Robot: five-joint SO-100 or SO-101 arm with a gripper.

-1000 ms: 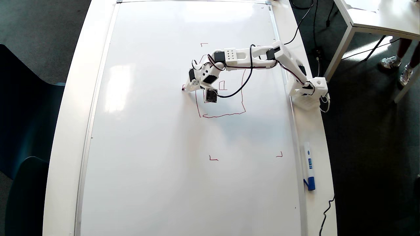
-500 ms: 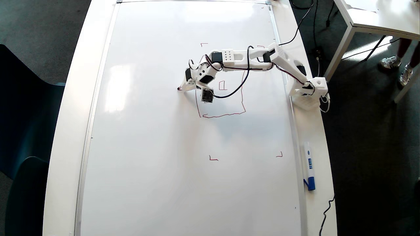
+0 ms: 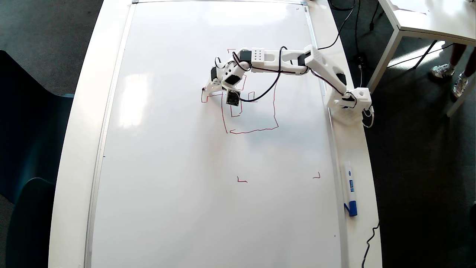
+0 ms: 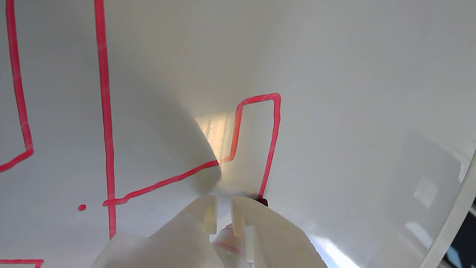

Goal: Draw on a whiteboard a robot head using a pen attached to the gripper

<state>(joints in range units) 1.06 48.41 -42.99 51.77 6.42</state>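
The whiteboard (image 3: 167,167) fills most of the overhead view. The robot head (image 3: 253,130) is a wobbly red outline right of the board's middle, with small rectangles inside, partly hidden by my arm. A side stalk (image 4: 163,182) runs left from it to a small box (image 4: 275,141). My gripper (image 3: 210,88) sits at that box, left of the outline. In the wrist view the gripper (image 4: 223,206) is shut on the pen (image 4: 262,202). The pen's dark red tip touches the board at the lower end of the box's right-hand line.
A white marker with a blue cap (image 3: 350,188) lies on the table right of the board. The arm's base (image 3: 349,106) stands at the board's right edge. Red corner marks (image 3: 241,180) lie below the drawing. A smaller white table (image 3: 427,18) and a person's feet (image 3: 450,74) are at the upper right.
The gripper with the pen slid a little left, then toward the top of the overhead view. New red lines of the small box now show at the stalk's end.
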